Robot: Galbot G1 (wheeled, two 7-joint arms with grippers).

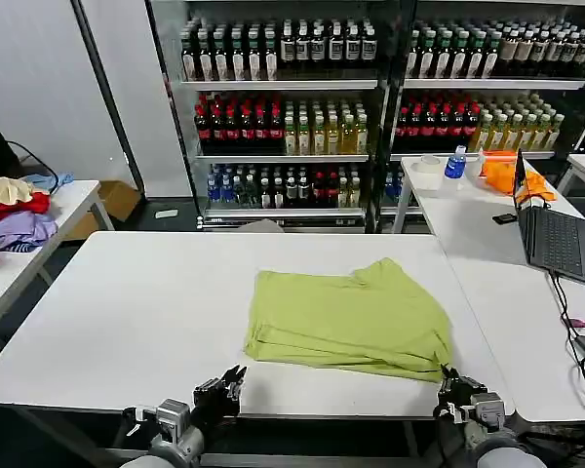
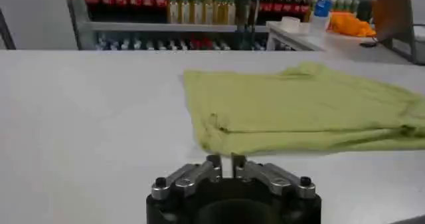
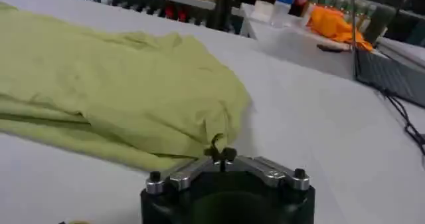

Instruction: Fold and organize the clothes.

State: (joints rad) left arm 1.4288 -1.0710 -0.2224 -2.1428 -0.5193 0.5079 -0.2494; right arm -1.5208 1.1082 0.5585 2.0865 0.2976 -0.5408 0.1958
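Head view: one T-shirt (image 1: 346,322), two tools, left tool (image 1: 232,382), right tool (image 1: 448,380).

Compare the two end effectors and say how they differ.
The left end effector hovers over bare table, apart from the shirt; the right end effector sits at the shirt's near right corner. The right one appears shut on the shirt's edge; the left one touches no cloth. Both are low at the table's front edge.
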